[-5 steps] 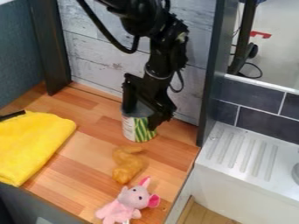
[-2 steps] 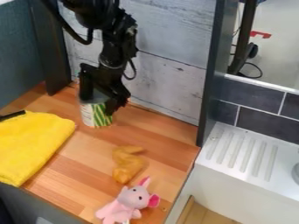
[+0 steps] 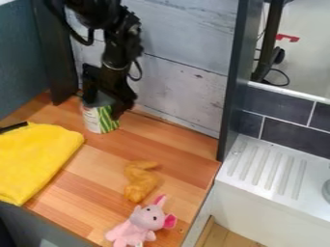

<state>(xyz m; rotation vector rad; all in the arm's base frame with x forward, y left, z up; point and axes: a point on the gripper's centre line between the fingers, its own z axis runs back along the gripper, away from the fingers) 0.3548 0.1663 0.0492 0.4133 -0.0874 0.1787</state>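
The black gripper hangs at the upper left of the wooden counter, shut around a can with a green-and-white striped label. One finger stands on each side of the can, and its upper part is partly hidden by them. The can is upright near the back wall. Closer to the front lie a brown-orange, bent toy piece and a pink plush toy with large ears, the two close together.
A folded yellow cloth covers the counter's left side, with a black handle-like end at its upper left. Dark posts stand at the back left and along the right edge. A white ridged sink drainer lies to the right.
The gripper and the can have moved left along the back of the counter, and slightly farther back. The cloth, brown-orange piece and plush toy have stayed where they were.
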